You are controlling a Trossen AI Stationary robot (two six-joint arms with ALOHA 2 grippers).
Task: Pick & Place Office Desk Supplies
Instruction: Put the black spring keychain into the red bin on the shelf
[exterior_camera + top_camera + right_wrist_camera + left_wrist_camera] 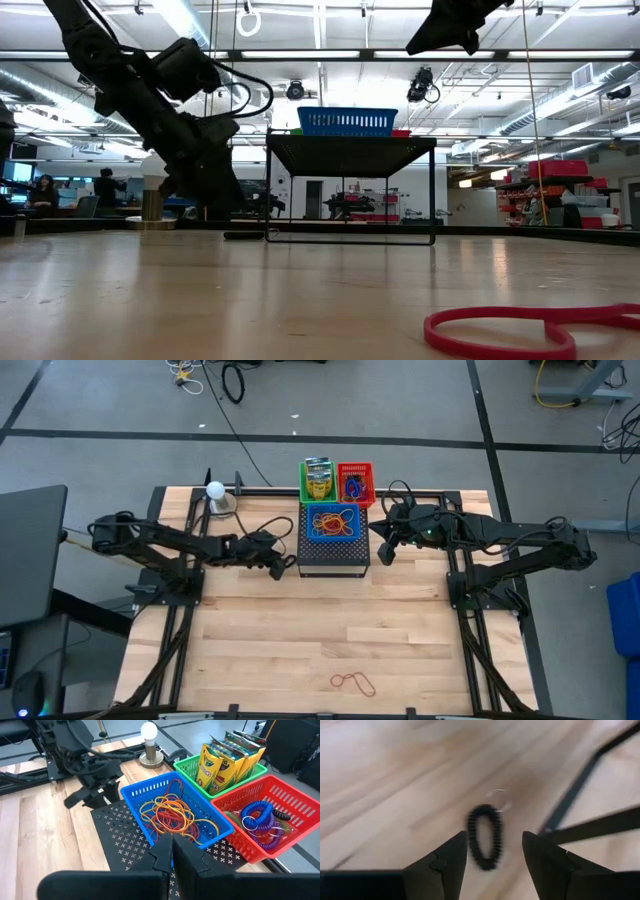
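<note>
Left wrist view shows the left gripper (492, 852) with fingers half open on either side of a black coiled ring (485, 836) lying on the wooden table (300, 630), just beside the black mesh box (333, 554). The step in hand appears to be either grasping or releasing this ring; motion blur prevents a firm call. A grasp would require lowering and closing squarely. The box leg stands near, limiting sideways travel. The right gripper (172, 851), fingers pressed together and empty, hovers beside the blue basket (145, 795) of rubber bands (172, 815).
</note>
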